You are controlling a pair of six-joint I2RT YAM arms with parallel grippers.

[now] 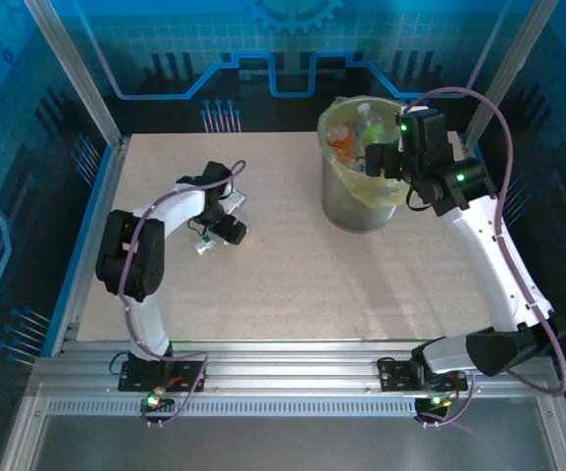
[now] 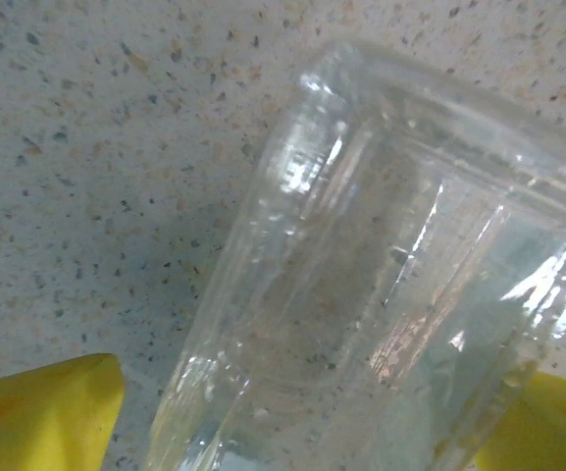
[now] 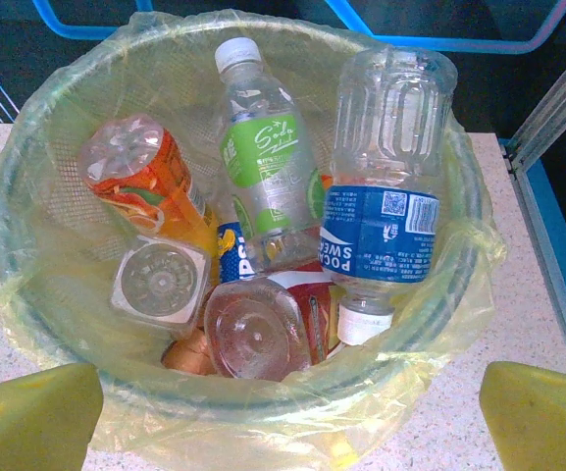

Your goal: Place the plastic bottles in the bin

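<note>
Left claw (image 1: pixel 214 235): down at the table (image 1: pixel 312 285), left of centre. Yellow fingers (image 2: pixel 37 417) spread to either side of a clear bottle (image 2: pixel 361 275) lying on the speckled top. Sliver of table visible between the bottle wall and the finger at the lower left of the wrist view; contact on the other side cannot be told. Not clamped, as far as seen.

Right claw (image 1: pixel 374 159): hangs over the bin (image 1: pixel 351 206) at the far right of the table, fingers (image 3: pixel 542 417) wide apart, nothing between them.

In the bin, seen from the right wrist:
- blue-labelled bottle (image 3: pixel 385 196), neck down, leaning on the right wall
- green-labelled bottle (image 3: pixel 268 167), cap up, just beside it
- orange-labelled bottle (image 3: pixel 145 186) near the left wall
- more clear bottles lower down

Yellowish-green bag (image 3: pixel 439 383) folded over the rim.
</note>
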